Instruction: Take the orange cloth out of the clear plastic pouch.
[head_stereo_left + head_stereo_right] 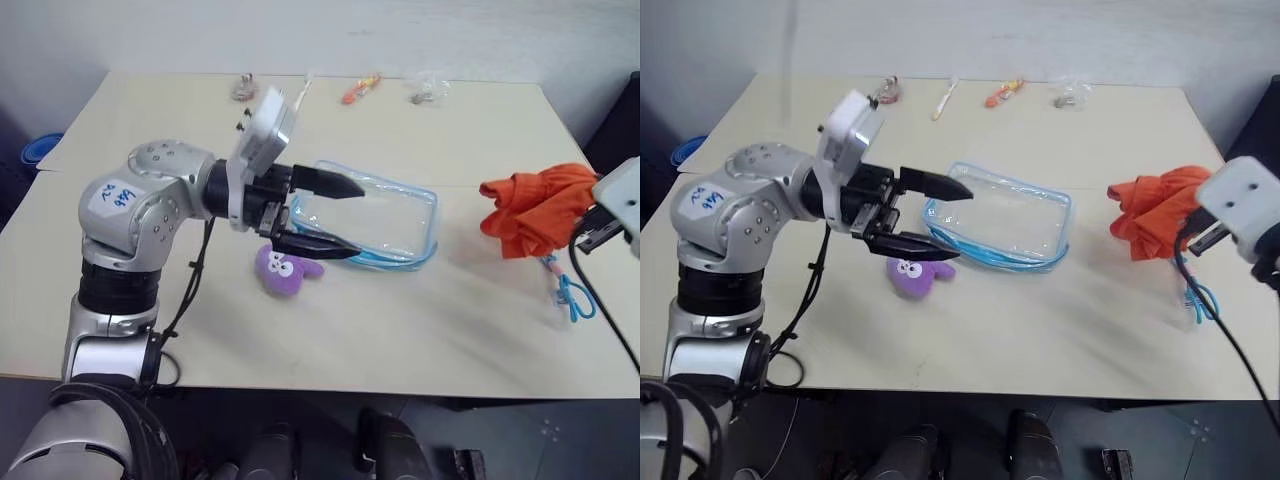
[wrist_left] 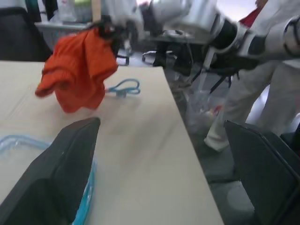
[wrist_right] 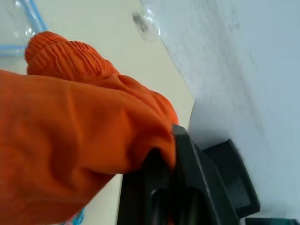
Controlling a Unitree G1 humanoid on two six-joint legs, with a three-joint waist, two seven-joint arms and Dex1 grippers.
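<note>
Right wrist view: orange cloth clenched between right fingers, left fingers spread apart.

handwritten, illegible marks on the left arm's white sticker

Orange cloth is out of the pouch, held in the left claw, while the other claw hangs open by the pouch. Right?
Not quite: the right claw holds the orange cloth, as the right wrist view shows. The left claw hangs open by the clear plastic pouch.
</note>
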